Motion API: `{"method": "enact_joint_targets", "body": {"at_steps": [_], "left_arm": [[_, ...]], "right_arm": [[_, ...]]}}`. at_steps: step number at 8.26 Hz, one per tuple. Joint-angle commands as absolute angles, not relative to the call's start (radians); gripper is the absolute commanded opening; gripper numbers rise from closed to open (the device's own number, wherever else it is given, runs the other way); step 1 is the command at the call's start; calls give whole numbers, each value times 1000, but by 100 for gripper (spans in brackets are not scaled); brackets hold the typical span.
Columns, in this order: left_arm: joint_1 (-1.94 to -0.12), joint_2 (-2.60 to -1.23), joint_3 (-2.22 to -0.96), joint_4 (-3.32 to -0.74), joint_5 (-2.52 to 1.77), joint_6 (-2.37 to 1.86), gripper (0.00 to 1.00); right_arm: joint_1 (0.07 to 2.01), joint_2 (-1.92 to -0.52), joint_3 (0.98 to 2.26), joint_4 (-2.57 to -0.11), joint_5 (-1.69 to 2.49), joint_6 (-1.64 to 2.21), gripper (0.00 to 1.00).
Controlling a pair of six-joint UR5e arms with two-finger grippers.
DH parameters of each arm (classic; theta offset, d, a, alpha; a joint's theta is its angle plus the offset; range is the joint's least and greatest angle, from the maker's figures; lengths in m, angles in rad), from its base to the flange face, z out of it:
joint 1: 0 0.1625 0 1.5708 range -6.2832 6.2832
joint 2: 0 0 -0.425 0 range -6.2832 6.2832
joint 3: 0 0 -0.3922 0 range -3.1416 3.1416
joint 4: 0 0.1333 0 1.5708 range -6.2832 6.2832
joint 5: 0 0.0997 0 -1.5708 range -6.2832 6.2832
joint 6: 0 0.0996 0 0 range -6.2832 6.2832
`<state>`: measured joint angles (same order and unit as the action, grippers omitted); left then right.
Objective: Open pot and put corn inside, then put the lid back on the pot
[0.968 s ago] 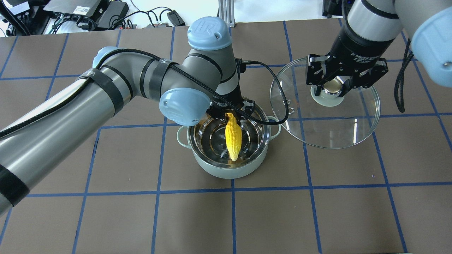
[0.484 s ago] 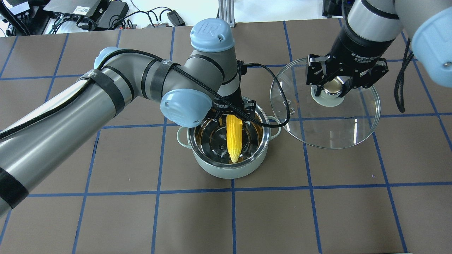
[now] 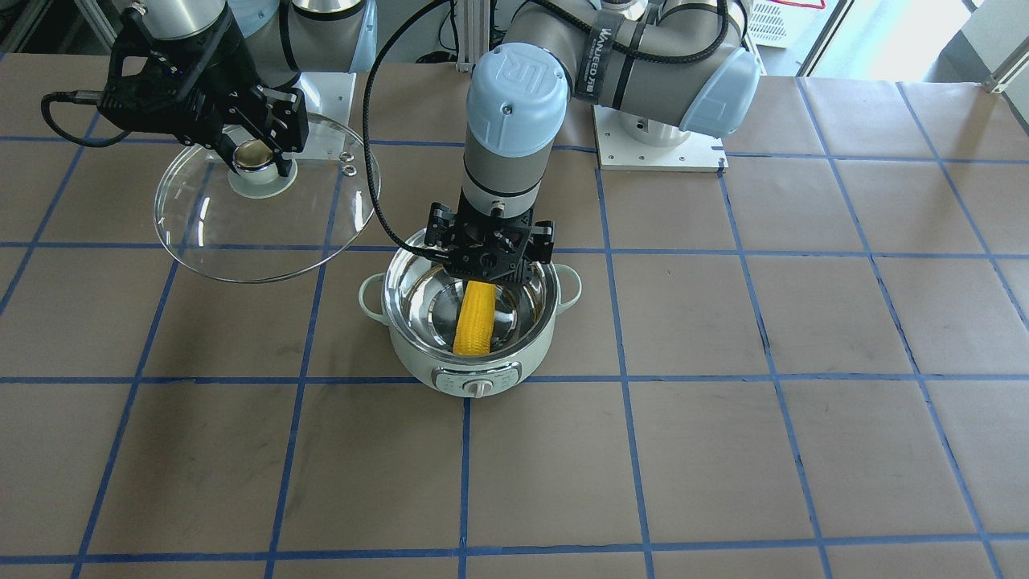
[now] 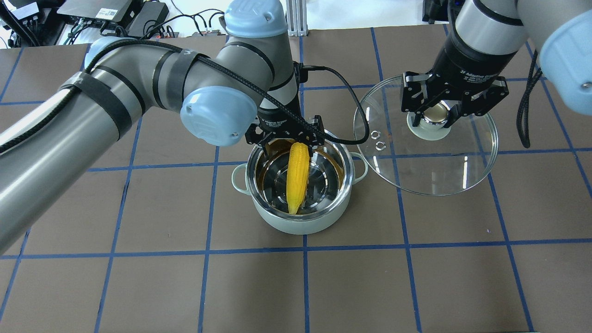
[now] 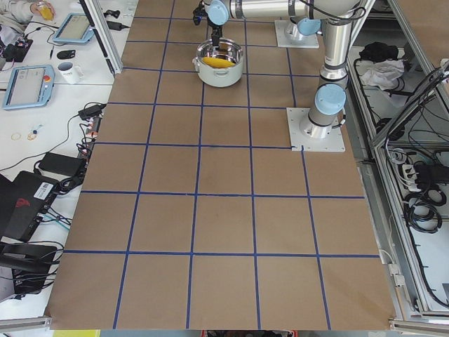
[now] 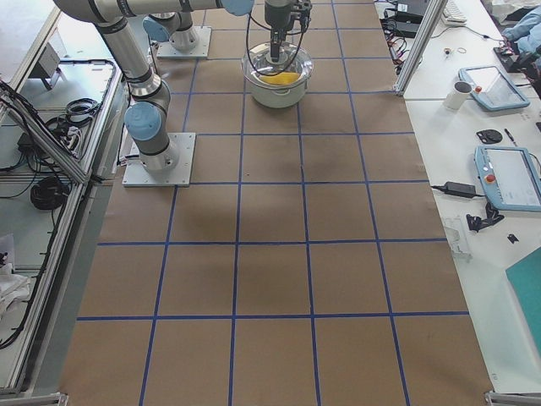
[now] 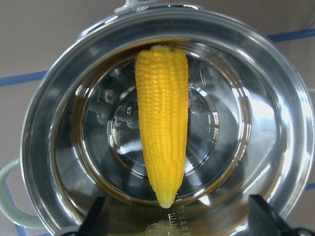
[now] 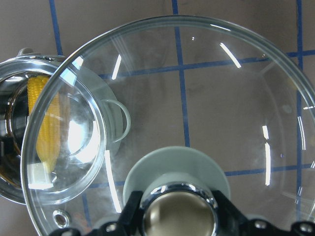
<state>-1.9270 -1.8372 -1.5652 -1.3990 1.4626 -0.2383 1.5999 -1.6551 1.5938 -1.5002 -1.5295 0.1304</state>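
Starting at the right gripper (image 4: pixel 435 115): its jaws are pinched on the knob (image 8: pixel 178 216), and the lid (image 4: pixel 444 166) hangs from that grip, slightly tilted and, by the look of it, off the table.

Out past the glass to the robot's left sits the pot (image 4: pixel 300 222), open. From overhead the lid's edge overlaps the pot's right handle (image 8: pixel 120 118), and I can't tell how much height separates them. So the lid lies straight out to the right of the pot and higher, and it needs a sideways carry.

Inside the pot is the corn (image 7: pixel 162 123), lying loose on the steel floor. Its long axis runs along the robot's near-to-far line, pointed end toward the robot, blunt end toward the control panel (image 3: pixel 480 378). It fits within the rim, so I'd say it won't foul the lid.

Last, the left gripper (image 7: pixel 178 219). It hovers right above the pot's mouth, fingers (image 7: pixel 98 219) spread wide and touching nothing, with the corn's tip showing between them from the wrist. That's the catch. The right arm holds the lid and is the one to close up, but the left gripper is where the lid has to land. My call is that it clears out first.
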Motion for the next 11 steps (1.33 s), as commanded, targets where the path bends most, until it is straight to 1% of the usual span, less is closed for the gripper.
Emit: {"method": "enact_joint_targets", "body": {"at_steps": [1,2,4,5,7,9,11], "left_arm": [[-1789,-1815,-1468,-1498,1518,-195,100],[-1735,-1812,-1433,-1529,1578,-84,100],[-1630,-1803,-1394,-1542,1574,-78,100],[-1596,-1786,-1394,-1548,1574,-74,100],[-1527,-1764,-1393,-1586,1574,-71,100],[-1459,-1761,-1394,-1592,1566,-64,100],[-1454,-1763,-1396,-1591,1563,-12,100]], "right_arm": [[1600,-1654,1595,-1503,-1528,130,11],[1600,-1651,1594,-1506,-1526,130,11],[1609,-1640,1589,-1511,-1520,133,11],[1640,-1616,1577,-1514,-1502,133,7],[1763,-1534,1554,-1572,-1508,210,7],[1926,-1424,1554,-1728,-1517,427,7],[2017,-1309,1562,-1894,-1517,562,7]]}}
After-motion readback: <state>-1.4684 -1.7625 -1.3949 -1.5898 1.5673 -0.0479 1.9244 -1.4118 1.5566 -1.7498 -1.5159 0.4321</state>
